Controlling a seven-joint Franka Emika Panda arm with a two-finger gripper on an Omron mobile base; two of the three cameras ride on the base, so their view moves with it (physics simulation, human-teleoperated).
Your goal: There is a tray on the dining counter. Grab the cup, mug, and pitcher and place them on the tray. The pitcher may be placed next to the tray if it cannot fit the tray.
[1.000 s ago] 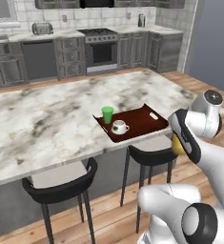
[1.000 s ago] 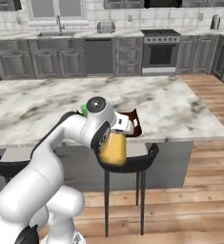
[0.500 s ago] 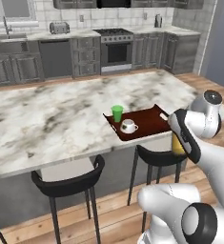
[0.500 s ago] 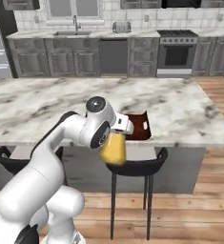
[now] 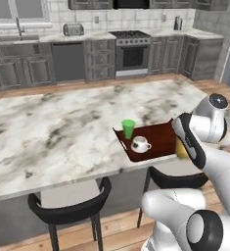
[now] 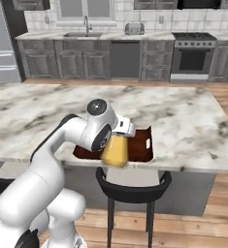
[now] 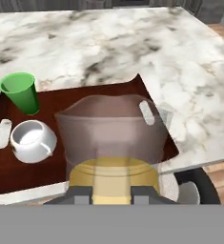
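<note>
Dining counter (image 5: 62,132): long island top, white marble veined grey-brown. It stretches ahead of the claw and well off to both sides; its near edge runs just beyond and below the claw.

Stools (image 5: 70,208): black, round-backed, tucked under the counter's near edge, below the claw. One (image 6: 132,186) stands directly beneath it.

Tray (image 5: 158,139): flat, dark red-brown, low rim, pale handle slots in the short ends. It lies on the counter by the near edge, straight ahead of the claw. In the hand view its right slot (image 7: 146,112) shows through the clear glass of the pitcher.

Pitcher (image 6: 115,150): clear glass neck over an amber-orange cone body. It is clamped in the claw, base hanging down, off the counter and level with its near edge, in front of the tray's right half. In the hand view its neck (image 7: 111,136) rises directly above the fingertips.

Claw (image 7: 112,196): clenched on the pitcher, the two dark tips pressed against the amber glass on either side.

Mug (image 7: 33,140): squat, white. It stands upright on the tray's left part, ahead and to the left of the claw.

Cup (image 7: 20,92): bright green tumbler, upright in the tray's far left corner, just beyond the mug, furthest from the claw.
</note>
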